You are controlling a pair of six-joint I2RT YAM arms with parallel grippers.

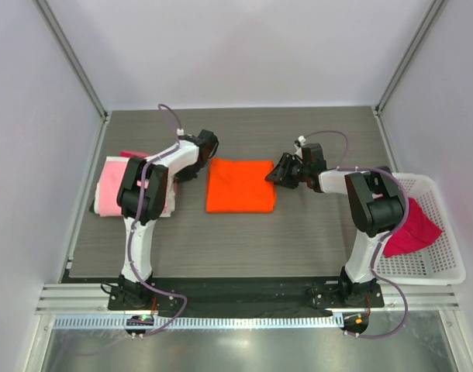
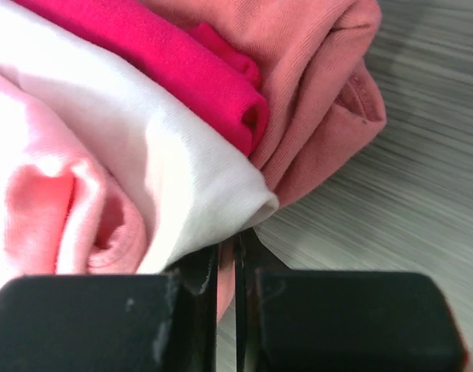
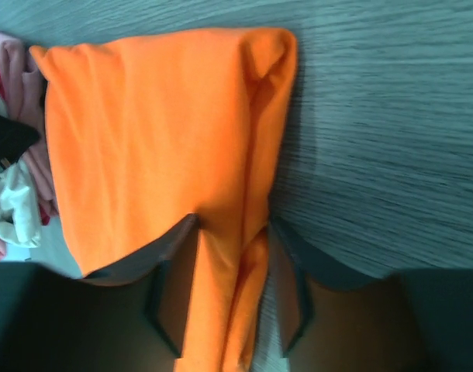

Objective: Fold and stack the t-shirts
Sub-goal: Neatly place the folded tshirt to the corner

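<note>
Currently, one orange t-shirt point(image 1: 240, 186) is lying folded and flat at the middle of the table point(image 1: 298, 240).

The right gripper point(image 3: 231, 232) is open around a ridge of cloth at that shirt's right edge.

One stack point(image 1: 112, 190) is sitting to the left of the orange t-shirt. It is showing four folds: light pink point(image 2: 58, 209), white point(image 2: 143, 132), pink-red point(image 2: 167, 54) and dusty pink point(image 2: 306, 70). I cannot tell whether the dusty pink fold is a separate shirt.

The left gripper point(image 2: 236, 244) is meeting the stack's edge with its jaws pressed together.

One magenta t-shirt point(image 1: 413, 229) is lying inside one white basket point(image 1: 442, 267), well to the right of the orange t-shirt.

Dark grey wood-grain is covering the table. Pale walls point(image 1: 236, 46) and metal posts point(image 1: 70, 54) are enclosing it.
</note>
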